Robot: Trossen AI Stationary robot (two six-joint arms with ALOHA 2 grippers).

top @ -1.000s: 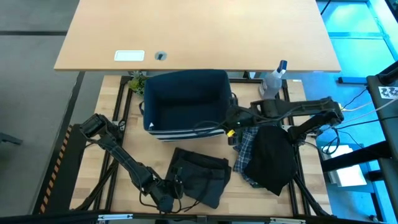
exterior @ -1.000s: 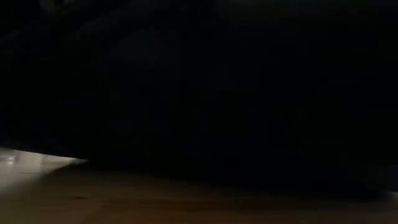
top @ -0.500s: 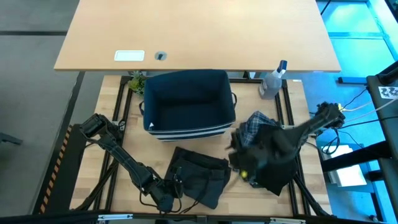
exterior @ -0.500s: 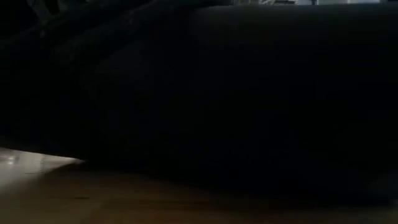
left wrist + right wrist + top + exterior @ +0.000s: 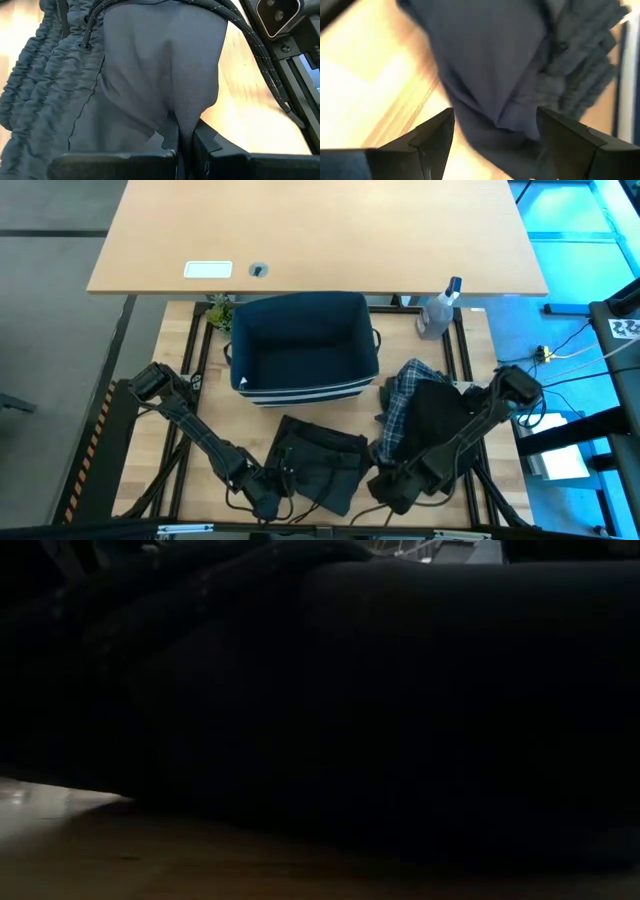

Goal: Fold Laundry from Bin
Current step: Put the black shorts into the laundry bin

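Just in front of the bin, high view: the dark grey garment lies on the wooden surface, part-bunched, not yet a neat fold. Bin looks empty inside. To the bin's right-front sit the plaid shirt and the black garment on top of it, a loose heap, unfolded. Left gripper is at the grey garment's front edge, farthest from the bin. Right gripper is down just beside that garment's right edge, its arm crossing over the black garment. Spray bottle stands behind-right of the bin, well clear.

Low view: almost all dark cloth close to the lens; only a strip of surface shows. Nothing usable.

Left wrist view: jaws pinched tight on a fold of the grey garment, elastic waistband bunched beside it.

Right wrist view: jaws wide, empty, the grey garment's edge just ahead between them.

Judgement: bin emptied, first garment mid-fold, two left. Room is tight: the heap crowds the grey garment's right side, and the front edge of the surface is close to both grippers. Open surface lies left of the bin.
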